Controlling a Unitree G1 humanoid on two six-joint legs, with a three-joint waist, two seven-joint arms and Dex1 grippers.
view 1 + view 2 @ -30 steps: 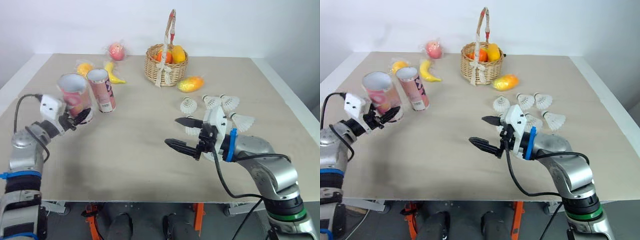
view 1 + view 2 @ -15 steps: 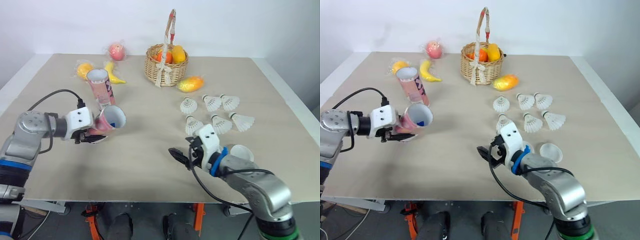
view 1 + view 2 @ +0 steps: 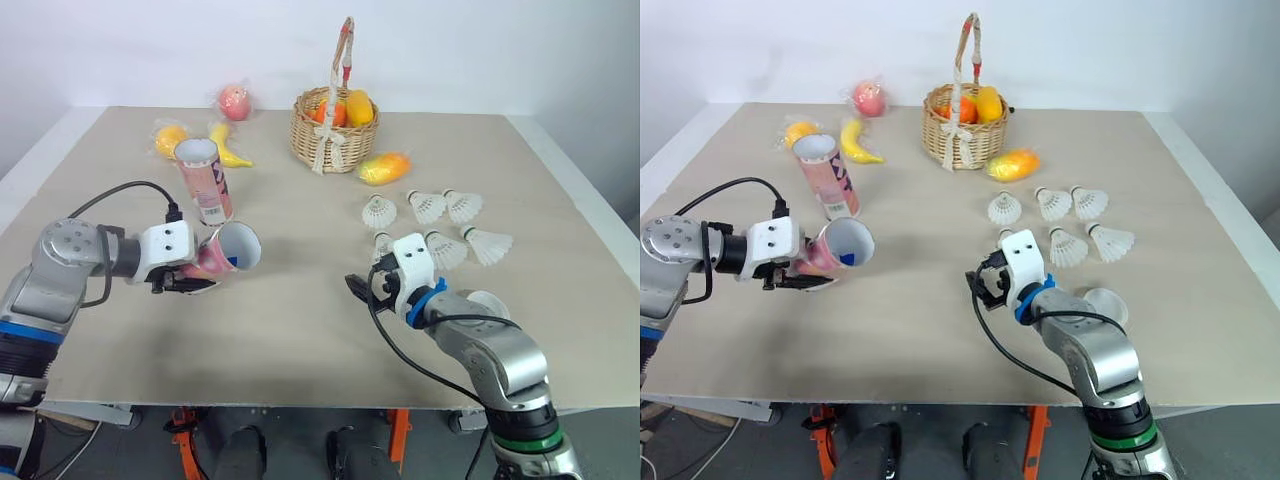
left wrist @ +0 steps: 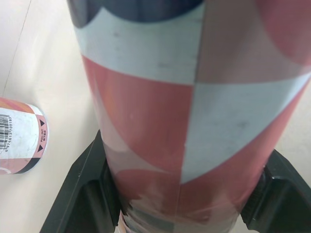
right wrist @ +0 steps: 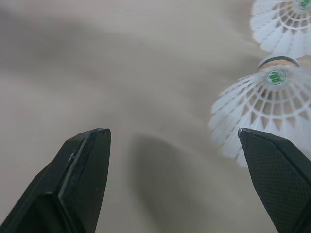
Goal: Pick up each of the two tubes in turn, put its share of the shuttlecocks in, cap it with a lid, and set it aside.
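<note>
My left gripper (image 3: pixel 186 276) is shut on a pink and white tube (image 3: pixel 226 250), which is tilted over with its open mouth facing right. Close up, the tube (image 4: pixel 194 97) fills the space between the black fingers (image 4: pixel 82 194). The second tube (image 3: pixel 205 180) stands upright just behind it. Several white shuttlecocks (image 3: pixel 445 250) lie on the right of the table. My right gripper (image 3: pixel 362 288) is low over the table and open, with the nearest shuttlecock (image 5: pixel 265 109) just ahead near one fingertip. A white lid (image 3: pixel 487 303) lies beside my right forearm.
A wicker basket (image 3: pixel 333 125) of fruit stands at the back centre, with a mango (image 3: pixel 382 167) in front of it. A banana (image 3: pixel 228 148), an orange fruit (image 3: pixel 168 138) and a peach (image 3: pixel 233 102) lie at the back left.
My left arm swung the tube in from the far left and tipped it over, mouth to the right. My right gripper dropped to the table and moved towards the nearest shuttlecock.
</note>
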